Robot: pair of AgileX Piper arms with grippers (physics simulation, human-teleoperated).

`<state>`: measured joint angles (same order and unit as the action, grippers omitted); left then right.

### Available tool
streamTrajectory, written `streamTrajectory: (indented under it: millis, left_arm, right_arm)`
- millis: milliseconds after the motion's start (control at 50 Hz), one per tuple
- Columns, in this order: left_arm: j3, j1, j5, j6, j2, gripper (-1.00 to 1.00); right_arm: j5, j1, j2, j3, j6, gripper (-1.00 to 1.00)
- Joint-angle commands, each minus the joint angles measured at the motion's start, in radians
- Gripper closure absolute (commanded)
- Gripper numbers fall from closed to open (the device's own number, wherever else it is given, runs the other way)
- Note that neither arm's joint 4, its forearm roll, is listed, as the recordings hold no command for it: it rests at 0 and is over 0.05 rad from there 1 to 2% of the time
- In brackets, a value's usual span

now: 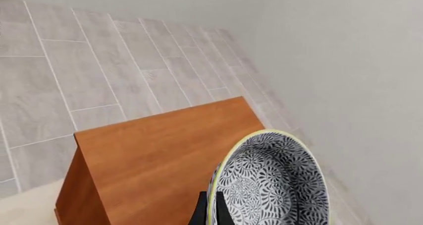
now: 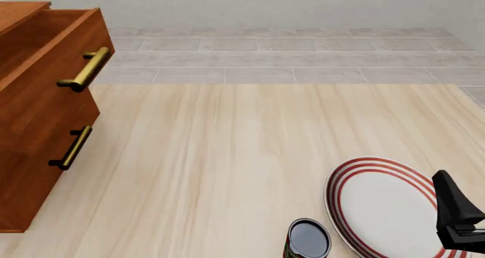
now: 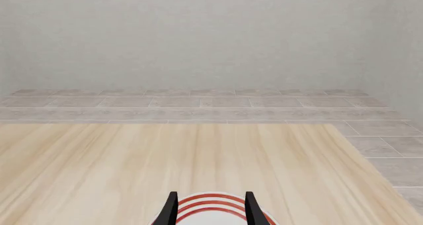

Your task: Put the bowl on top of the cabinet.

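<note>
Bowl [image 1: 274,183], patterned in blue-grey and white with a pale yellowish rim, is clamped by its wall between the dark fingers of the left gripper [image 1: 210,211], one finger inside and one outside the rim; the bowl hangs tilted on its side, with its opening turned toward the wrist camera. Directly beyond it in the left wrist view lies the flat reddish-brown top of the cabinet [image 1: 165,155], and the bowl appears held above that surface, though contact cannot be judged. Grey floor tiles [image 1: 79,71] and a pale wall surround the cabinet. In the front view neither the bowl nor the left gripper appears; the cabinet stands at the left edge of the light wooden table [image 2: 227,155], its upper drawer [image 2: 53,48] pulled out, each drawer front carrying a brass bar handle [image 2: 85,69]. The right gripper [image 3: 210,209] has its two fingers spread apart with nothing between them, and it hovers over the white plate [image 2: 387,209] with red rings near the table's right front corner. A dark can [image 2: 308,239] stands just beside the plate's left edge.
</note>
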<state>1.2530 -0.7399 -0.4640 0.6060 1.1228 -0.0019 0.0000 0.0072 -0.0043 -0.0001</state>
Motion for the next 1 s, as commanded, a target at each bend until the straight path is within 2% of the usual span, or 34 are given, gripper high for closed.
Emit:
streamTrajectory:
  millis: [20, 700, 840, 880, 900, 960, 980, 1000]
  left_arm:
    - [-0.003, -0.011, 0.037, -0.021, 0.04, 1.0]
    - [-0.034, -0.032, 0.088, -0.075, 0.105, 1.0]
    - [-0.056, -0.062, 0.121, -0.093, 0.055, 1.0]
    - [-0.089, -0.119, 0.197, -0.128, -0.01, 1.0]
    - [-0.09, -0.108, 0.187, -0.116, -0.003, 1.0]
    - [-0.081, -0.121, 0.194, -0.157, -0.027, 1.0]
    - [-0.084, -0.116, 0.191, -0.153, -0.029, -1.0]
    - [-0.081, -0.091, 0.166, -0.142, -0.018, -1.0]
  right_arm:
    - [0.0, 0.0, 0.0, 0.0, 0.0, -1.0]
    - [0.0, 0.0, 0.0, 0.0, 0.0, -1.0]
    - [0.0, 0.0, 0.0, 0.0, 0.0, -1.0]
    - [0.0, 0.0, 0.0, 0.0, 0.0, -1.0]
    - [0.0, 0.0, 0.0, 0.0, 0.0, -1.0]
    - [0.0, 0.0, 0.0, 0.0, 0.0, -1.0]
    - [0.0, 0.0, 0.0, 0.0, 0.0, -1.0]
    - [0.0, 0.0, 0.0, 0.0, 0.0, -1.0]
